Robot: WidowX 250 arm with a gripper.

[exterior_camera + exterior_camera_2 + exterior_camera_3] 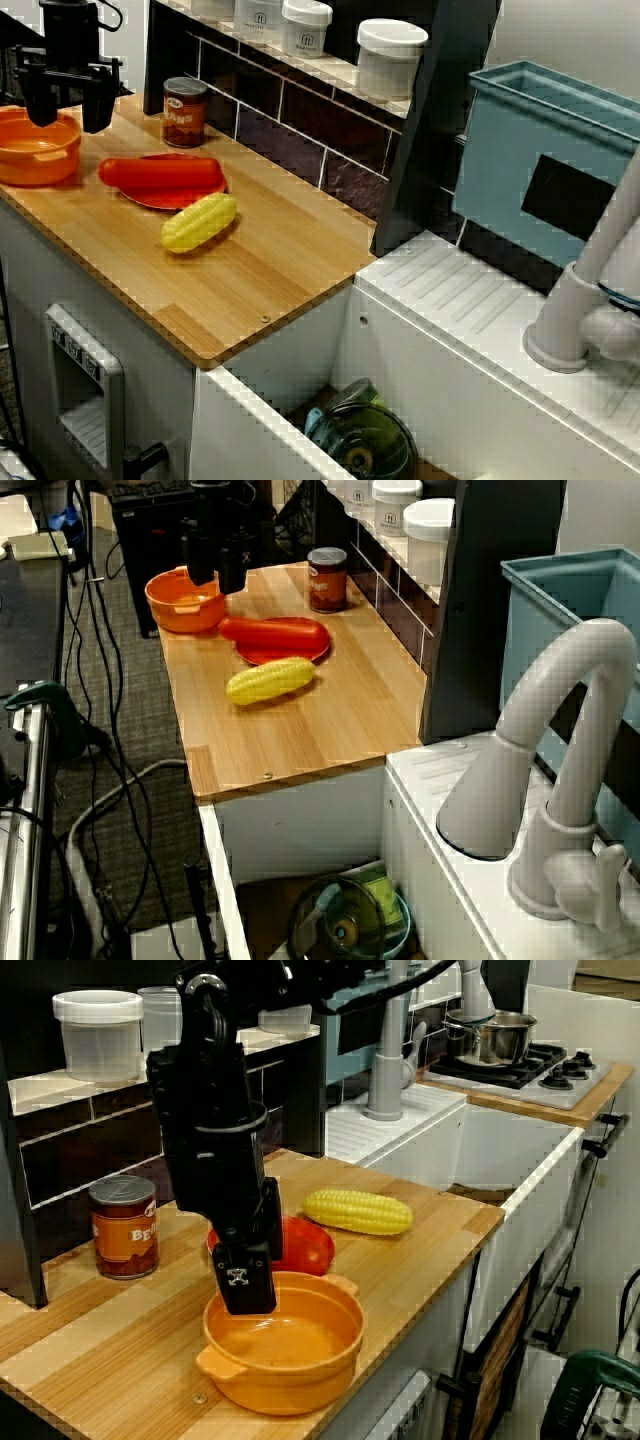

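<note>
The round orange plastic bowl (290,1380) with two small ear handles is sitting at the far end of the light wooden countertop (280,260), close to its front edge. Its inside is showing only its own glossy orange floor. The black gripper (68,122) is hanging straight down over the bowl's rim on the side facing the plate. Its jaws are standing well apart and are gripping nothing. In the view over the counter, one finger is hanging over the bowl and the other just outside the rim. In the close view at the bowl end, the near finger (244,1280) is dipping just inside the rim; whether it is touching the wall I cannot tell.

Just beside the bowl, a flat red plate (172,203) is carrying a long, smooth red piece of toy food (160,172) lying across it. A yellow corn cob (198,222) is lying on the bare wood just beside the plate. A tin can with a red-brown label (184,112) is standing upright near the dark tiled wall. White lidded jars (390,58) are lining the shelf above.

Past the counter's other end, the white sink (290,340) is holding a teal pot under a glass lid (365,445). A grey-blue plastic bin (520,130) is standing behind the white faucet (560,710).
</note>
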